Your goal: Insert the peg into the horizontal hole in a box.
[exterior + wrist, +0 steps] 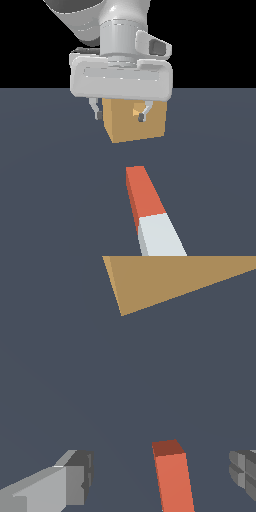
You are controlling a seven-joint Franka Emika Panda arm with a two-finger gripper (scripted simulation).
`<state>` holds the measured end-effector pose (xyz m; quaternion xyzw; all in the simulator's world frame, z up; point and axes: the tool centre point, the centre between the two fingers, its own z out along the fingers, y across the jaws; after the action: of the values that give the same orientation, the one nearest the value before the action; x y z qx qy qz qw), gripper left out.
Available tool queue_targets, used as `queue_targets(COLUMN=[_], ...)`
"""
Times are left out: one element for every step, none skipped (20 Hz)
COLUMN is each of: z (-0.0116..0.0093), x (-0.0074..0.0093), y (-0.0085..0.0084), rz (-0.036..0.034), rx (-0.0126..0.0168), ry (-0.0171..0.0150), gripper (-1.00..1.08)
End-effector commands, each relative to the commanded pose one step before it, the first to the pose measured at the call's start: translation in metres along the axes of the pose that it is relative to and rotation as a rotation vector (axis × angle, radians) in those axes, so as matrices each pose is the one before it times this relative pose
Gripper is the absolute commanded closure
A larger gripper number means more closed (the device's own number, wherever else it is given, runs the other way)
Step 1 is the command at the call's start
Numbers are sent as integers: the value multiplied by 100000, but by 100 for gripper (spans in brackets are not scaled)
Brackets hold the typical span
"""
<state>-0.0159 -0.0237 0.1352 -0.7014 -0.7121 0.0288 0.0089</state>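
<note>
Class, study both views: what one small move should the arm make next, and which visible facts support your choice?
Probably lower the open gripper and bring it back over the peg. The peg lies flat on the floor, ungrasped, its red end toward the box. In the wrist view the fingers stand apart with the peg's red tip between them, nothing held. It must be grasped before insertion.

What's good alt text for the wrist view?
Open gripper above a dark grey floor, holding nothing; the red-orange end of the peg lies on the floor between its two grey fingers. Beyond the peg's tip, apart from it, is a corner of the tan box; its hole is not visible here.
</note>
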Motion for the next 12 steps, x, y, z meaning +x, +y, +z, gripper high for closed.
queue_targets(z=[371, 182, 198, 216, 234, 252, 270, 282, 292, 300, 305, 308], x=[-1151, -553, -602, -655, -709, -761, -814, -850, -879, -900, -916, -923], y=[145, 84, 93, 102, 112, 122, 132, 141, 149, 155, 161, 166], rz=[-714, -420, -467, -505, -545, -589, -624, -659, -681, -695, -707, -721], rx=[-261, -149, -165, -179, -193, -208, -221, -233, -241, -246, -250, -256], ry=[72, 47, 53, 58, 64, 71, 77, 84, 90, 95, 99, 105], gripper=[-92, -92, -92, -92, -92, -92, -92, -92, -92, -92, -92, -92])
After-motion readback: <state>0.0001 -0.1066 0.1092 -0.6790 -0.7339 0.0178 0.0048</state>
